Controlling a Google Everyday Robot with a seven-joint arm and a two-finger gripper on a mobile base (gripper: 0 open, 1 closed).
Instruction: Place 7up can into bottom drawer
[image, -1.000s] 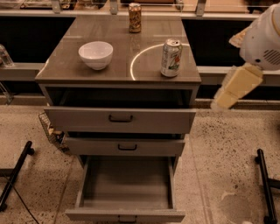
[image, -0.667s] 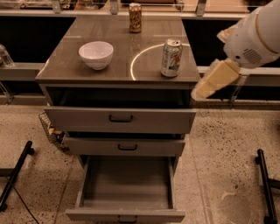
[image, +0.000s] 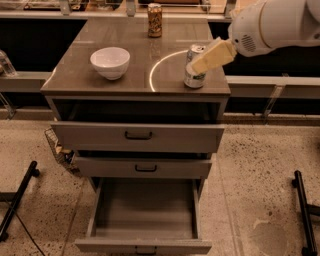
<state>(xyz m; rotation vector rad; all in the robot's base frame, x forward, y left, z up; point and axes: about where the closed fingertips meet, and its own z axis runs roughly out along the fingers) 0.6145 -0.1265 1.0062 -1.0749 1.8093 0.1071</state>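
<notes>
The 7up can (image: 194, 76) stands upright on the right front part of the cabinet top (image: 135, 55), silver-white with green lettering. My gripper (image: 207, 59) comes in from the upper right on a white arm, and its cream finger (image: 214, 54) lies across the can's upper part in this view. The bottom drawer (image: 145, 212) is pulled far out at the foot of the cabinet, and its plain grey inside holds nothing.
A white bowl (image: 110, 62) sits on the left of the top. A brown-gold can (image: 154, 20) stands at the back. The top drawer (image: 137, 136) and middle drawer (image: 145, 167) are slightly open. Black stand legs (image: 17, 200) (image: 302, 210) lie on the floor either side.
My gripper has moved left and up from beside the cabinet's right edge to the 7up can. The can, bowl and drawers have not moved.
</notes>
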